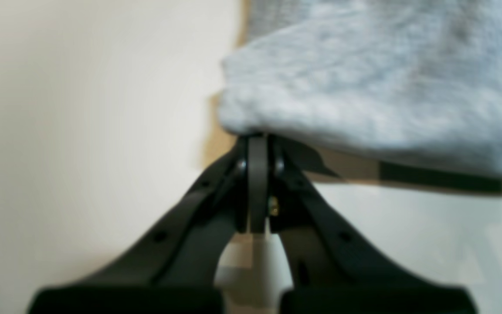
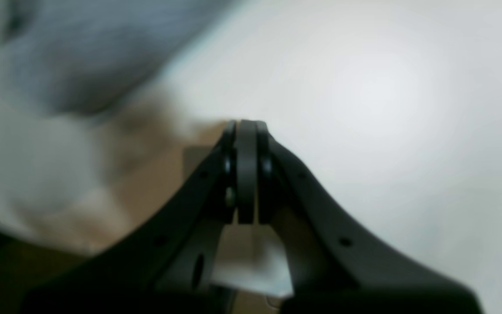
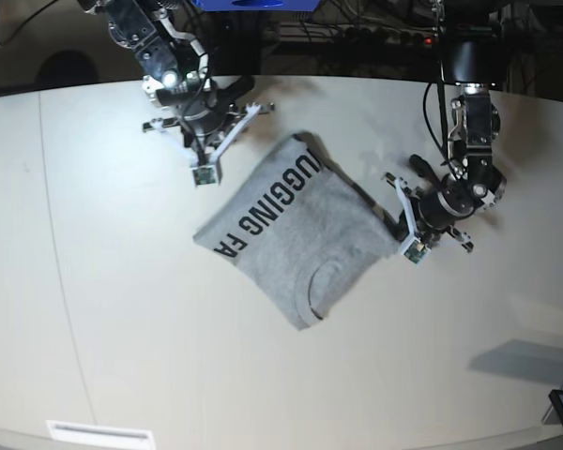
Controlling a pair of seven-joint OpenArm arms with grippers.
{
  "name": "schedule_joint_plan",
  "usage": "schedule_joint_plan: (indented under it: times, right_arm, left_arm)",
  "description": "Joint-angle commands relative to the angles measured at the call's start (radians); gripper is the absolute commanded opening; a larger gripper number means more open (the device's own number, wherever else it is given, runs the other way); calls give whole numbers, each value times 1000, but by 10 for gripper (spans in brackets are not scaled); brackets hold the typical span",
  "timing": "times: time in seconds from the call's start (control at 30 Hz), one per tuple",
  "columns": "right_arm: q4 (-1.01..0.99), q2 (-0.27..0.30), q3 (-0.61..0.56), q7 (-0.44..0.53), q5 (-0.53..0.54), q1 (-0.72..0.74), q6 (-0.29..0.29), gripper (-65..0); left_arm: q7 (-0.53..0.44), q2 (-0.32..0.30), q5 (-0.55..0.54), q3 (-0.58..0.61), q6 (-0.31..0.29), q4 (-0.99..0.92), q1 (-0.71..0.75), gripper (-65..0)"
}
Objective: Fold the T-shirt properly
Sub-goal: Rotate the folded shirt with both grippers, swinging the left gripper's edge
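Well, my table (image 3: 94,309) carries the T-shirt (image 3: 300,239), folded into a skewed block at its middle (black lettering up). My left gripper (image 1: 257,139) is pinched together against the grey hem. My right gripper (image 2: 246,124) hangs closed and empty, just beside the cloth.

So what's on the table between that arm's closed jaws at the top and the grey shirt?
Nothing: the base view shows only bare table between the right gripper and the T-shirt.
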Motion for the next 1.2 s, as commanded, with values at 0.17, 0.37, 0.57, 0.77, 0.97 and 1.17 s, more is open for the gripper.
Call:
schedule_joint_plan:
  times: [0.17,0.37,0.57,0.77,0.97,1.17]
  right_arm:
    - [17,56,83,16,-6,81,-2,-649]
    - [-37,84,92,18,-2,216,1,-649]
    - [-152,89,92,18,-2,320,55,-649]
    - [-189,89,94,87,-6,349,120,-649]
    - [-301,89,88,141,-6,406,138,-649]
    - [-308,86,92,183,-6,429,255,-649]
  left_arm:
    - [-10,-6,-4,51,7,-98,-134,-650]
    - [-13,16,-5,162,7,-162,-199,-650]
    - [-9,-26,15,48,7,-121,-190,-650]
    - [-9,-82,131,-51,7,-15,-78,-650]
    - [-7,-82,130,-58,7,218,189,-650]
    - [-7,-19,134,-58,7,347,338,-650]
